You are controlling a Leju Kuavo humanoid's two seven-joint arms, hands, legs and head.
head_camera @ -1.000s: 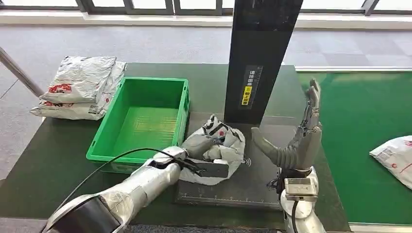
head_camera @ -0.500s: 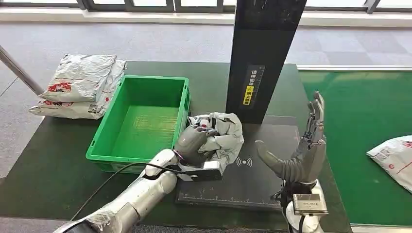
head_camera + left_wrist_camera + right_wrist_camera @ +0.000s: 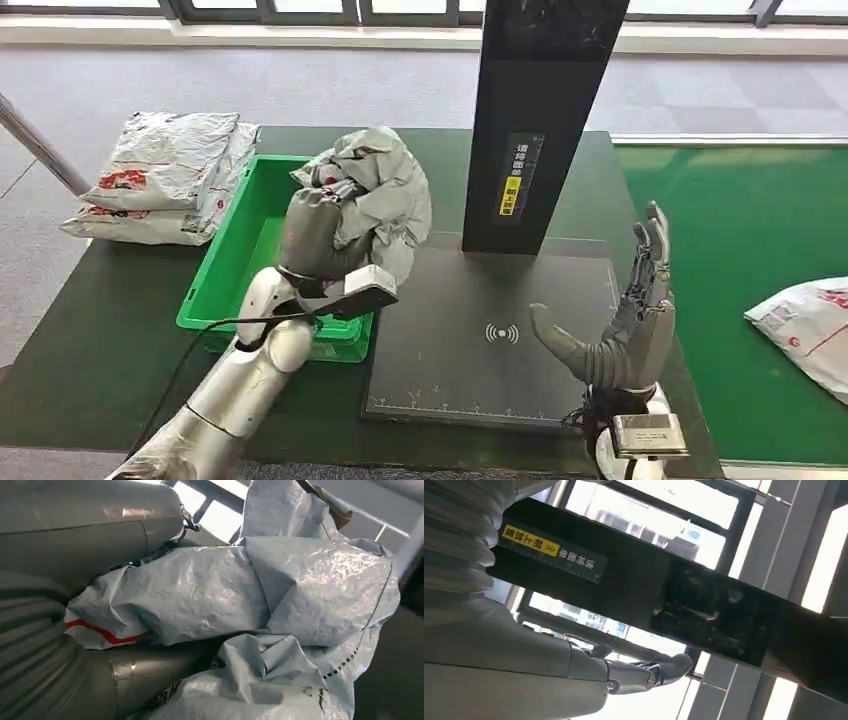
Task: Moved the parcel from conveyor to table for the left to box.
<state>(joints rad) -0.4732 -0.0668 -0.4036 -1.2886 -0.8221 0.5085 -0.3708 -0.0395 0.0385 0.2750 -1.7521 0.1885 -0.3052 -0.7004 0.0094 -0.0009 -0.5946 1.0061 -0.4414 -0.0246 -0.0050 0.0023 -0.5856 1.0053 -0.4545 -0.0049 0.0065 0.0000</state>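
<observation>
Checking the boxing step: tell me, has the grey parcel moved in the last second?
Yes. The grey parcel, gripped by the left hand, rose off the black scanner pad and swung left, over the green crate.

- The crate (image 3: 235, 262) sits on the desk (image 3: 110, 330), toward its left half.
- Left of the crate, at the desk's far left corner, lies a stack of parcels (image 3: 165, 178).
- The held parcel (image 3: 375, 195) hangs in the left robot hand (image 3: 315, 240), above the crate's right wall.
- Right of the crate, the scanner pad (image 3: 480, 340) lies flat on the desk.
- The upright scanner post (image 3: 535, 120) stands at the pad's far edge.
- The right robot hand (image 3: 625, 320) is raised over the pad's near right corner.
- The conveyor (image 3: 740, 290) runs along the desk's right side, carrying another parcel (image 3: 805, 330) at its right edge.
</observation>
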